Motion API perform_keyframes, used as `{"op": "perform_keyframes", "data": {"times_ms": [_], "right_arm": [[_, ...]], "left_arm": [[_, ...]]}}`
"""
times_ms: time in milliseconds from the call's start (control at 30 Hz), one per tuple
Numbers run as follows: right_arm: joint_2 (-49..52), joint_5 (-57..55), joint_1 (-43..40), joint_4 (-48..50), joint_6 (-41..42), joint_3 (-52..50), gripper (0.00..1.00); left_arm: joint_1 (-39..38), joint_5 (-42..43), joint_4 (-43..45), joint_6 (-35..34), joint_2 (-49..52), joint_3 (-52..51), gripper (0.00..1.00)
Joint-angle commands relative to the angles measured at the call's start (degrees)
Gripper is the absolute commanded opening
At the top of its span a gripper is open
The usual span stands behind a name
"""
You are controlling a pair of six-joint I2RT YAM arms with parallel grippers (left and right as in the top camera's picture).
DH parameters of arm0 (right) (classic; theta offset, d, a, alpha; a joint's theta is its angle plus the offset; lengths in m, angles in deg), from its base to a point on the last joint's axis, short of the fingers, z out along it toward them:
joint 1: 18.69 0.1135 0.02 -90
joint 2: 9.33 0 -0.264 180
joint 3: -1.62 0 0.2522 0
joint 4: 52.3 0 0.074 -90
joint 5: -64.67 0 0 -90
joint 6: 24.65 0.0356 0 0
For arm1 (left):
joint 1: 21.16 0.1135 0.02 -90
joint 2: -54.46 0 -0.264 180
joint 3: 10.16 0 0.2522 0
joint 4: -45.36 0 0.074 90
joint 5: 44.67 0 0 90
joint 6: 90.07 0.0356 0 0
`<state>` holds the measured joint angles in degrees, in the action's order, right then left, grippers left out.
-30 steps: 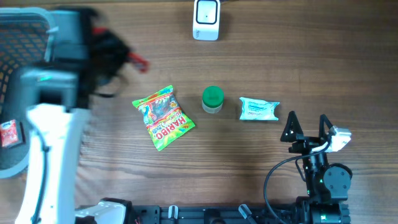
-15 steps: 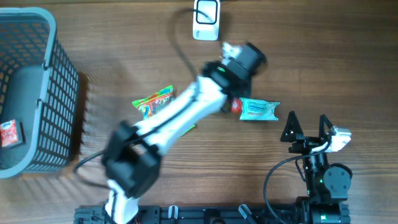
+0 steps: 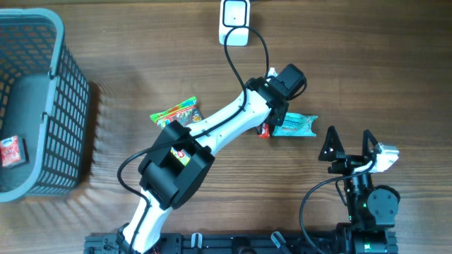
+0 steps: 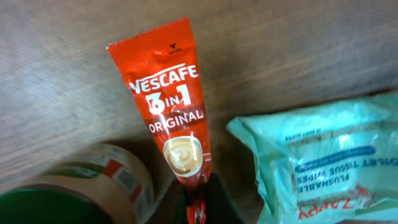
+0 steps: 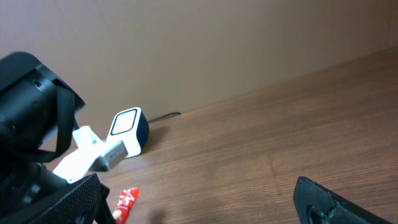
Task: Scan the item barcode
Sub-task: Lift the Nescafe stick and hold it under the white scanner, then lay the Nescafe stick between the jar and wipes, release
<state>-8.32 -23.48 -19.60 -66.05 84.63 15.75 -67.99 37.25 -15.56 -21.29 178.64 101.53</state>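
A red Nescafe 3-in-1 sachet (image 4: 168, 112) is pinched by its lower end in my left gripper (image 4: 199, 202), which is shut on it. From overhead the sachet (image 3: 265, 130) shows as a red spot under the left gripper (image 3: 268, 124), between the hidden jar and the teal wipes pack (image 3: 298, 125). The white barcode scanner (image 3: 234, 21) stands at the far edge, well away from the sachet; it also shows in the right wrist view as the scanner (image 5: 127, 127). My right gripper (image 3: 349, 149) rests open near the front right, nothing between its fingers.
A green-lidded jar (image 4: 68, 190) stands just left of the sachet. A Haribo bag (image 3: 176, 113) lies partly under the left arm (image 3: 212, 130). The grey basket (image 3: 70, 106) at the left holds a small red packet (image 3: 8, 150).
The left arm swung from over the basket across the table to the right, carrying the red sachet, and now holds it beside the wipes pack. The right arm has not moved.
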Motion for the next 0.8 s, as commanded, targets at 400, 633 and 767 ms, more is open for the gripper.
{"op": "perform_keyframes", "data": {"times_ms": [400, 633, 767], "right_arm": [[0.0, -0.5, 0.3, 0.3, 0.4, -0.1, 0.99], [0.0, -0.6, 0.3, 0.3, 0.4, -0.1, 1.0], [0.0, -0.6, 0.3, 0.3, 0.4, -0.1, 1.0]], "left_arm": [[0.7, -4.0, -1.7, 4.7, -15.2, 2.8, 1.0], [3.7, -6.3, -2.5, 7.5, -28.2, 8.5, 1.0], [10.3, -14.8, -6.4, 2.3, -37.6, 8.9, 1.0]]}}
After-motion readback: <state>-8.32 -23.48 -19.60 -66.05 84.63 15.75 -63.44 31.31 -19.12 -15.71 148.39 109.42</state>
